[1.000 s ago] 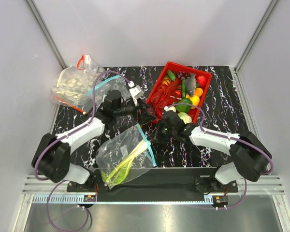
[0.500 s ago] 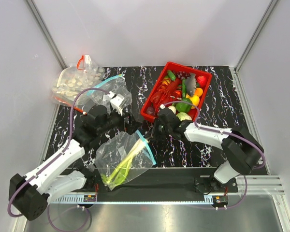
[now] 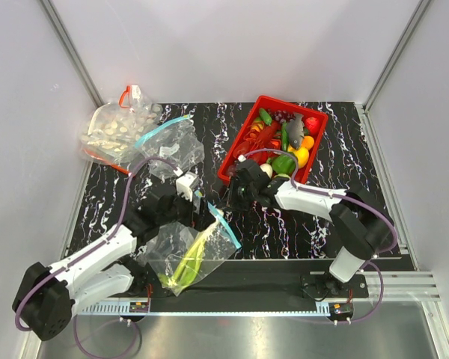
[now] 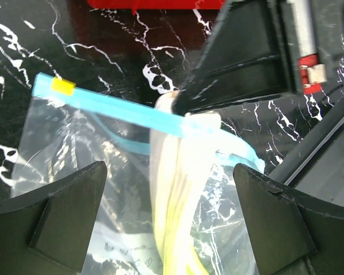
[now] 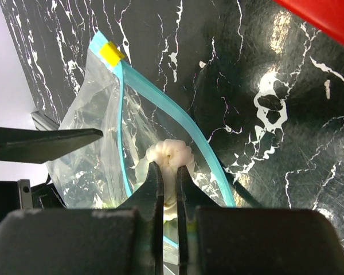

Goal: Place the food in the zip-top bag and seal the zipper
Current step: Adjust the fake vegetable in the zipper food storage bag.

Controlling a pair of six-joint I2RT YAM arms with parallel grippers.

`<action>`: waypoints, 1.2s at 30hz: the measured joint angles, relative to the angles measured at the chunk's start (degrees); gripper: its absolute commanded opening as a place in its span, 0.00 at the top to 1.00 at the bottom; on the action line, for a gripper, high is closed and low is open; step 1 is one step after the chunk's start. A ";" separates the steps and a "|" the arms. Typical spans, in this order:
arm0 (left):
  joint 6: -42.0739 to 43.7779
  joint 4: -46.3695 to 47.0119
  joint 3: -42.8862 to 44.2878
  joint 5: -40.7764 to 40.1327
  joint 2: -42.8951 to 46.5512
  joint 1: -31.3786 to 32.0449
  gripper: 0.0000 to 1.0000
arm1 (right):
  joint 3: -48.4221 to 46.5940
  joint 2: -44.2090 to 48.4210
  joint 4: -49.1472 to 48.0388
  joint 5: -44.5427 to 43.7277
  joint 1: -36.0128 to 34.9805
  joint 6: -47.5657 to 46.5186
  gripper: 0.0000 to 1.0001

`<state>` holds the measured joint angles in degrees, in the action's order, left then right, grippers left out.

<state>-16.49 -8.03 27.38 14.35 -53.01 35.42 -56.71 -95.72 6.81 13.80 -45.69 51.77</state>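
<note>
Right pincer [image 5: 168, 168]: closed tight on the white root end of the leek [image 5: 169, 153], one finger on each side of the stalk, with the knobby tip poking out just past the fingertips.
Right pincer from above: low over the table [image 3: 284, 224], just on the near side of the basket [image 3: 230, 166], and pointing toward the left arm [image 3: 105, 250].
Left pincer [image 4: 169, 169]: spread wide and holding nothing, one finger to each side of the mouth end of the bag [image 3: 172, 250]. I cannot tell whether the fingers touch the plastic.
Leek: the stalk runs from the right pincer into the bag. The white end sits at the mouth, between the two sides of the zipper [image 5: 160, 106]. The pale yellow-green leaves lie deeper in, toward the near edge of the table.
Bag: clear and crinkled, lying on the table between the two arms, near the front edge, with its mouth turned toward the basket.
Zipper: a teal strip, its two sides parted around the stalk, with a yellow tab [image 5: 110, 53] at one end.
Table: black with white veins.
Basket: red, at the back of the table, a little right of centre, just beyond the right pincer. It holds toy produce and a grey fish [image 3: 294, 120].
Other bags: a second clear bag with a teal strip [image 3: 168, 146] lies beyond the left arm. Further back on the left is a bag with a red strip [image 3: 112, 131], holding small white pieces.
</note>
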 measured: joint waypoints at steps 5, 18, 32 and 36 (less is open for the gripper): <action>0.39 2.14 -0.79 -0.04 -3.13 1.03 0.02 | -0.63 -1.18 -0.04 0.90 0.50 -0.59 0.91; 2.47 6.08 0.04 -0.87 -15.41 3.76 0.35 | -1.07 -1.42 0.57 1.60 0.76 -2.10 0.77; 8.39 7.72 1.33 3.26 -17.14 4.42 0.79 | -6.67 10.14 18.93 -14.05 7.37 -13.70 0.44; 13.00 6.93 2.45 5.70 -16.79 4.96 0.78 | -10.51 12.87 23.21 -19.39 12.24 -17.31 0.34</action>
<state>-3.49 -1.10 29.82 20.05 -69.80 40.38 -67.22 -82.85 30.02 -5.58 -33.45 34.46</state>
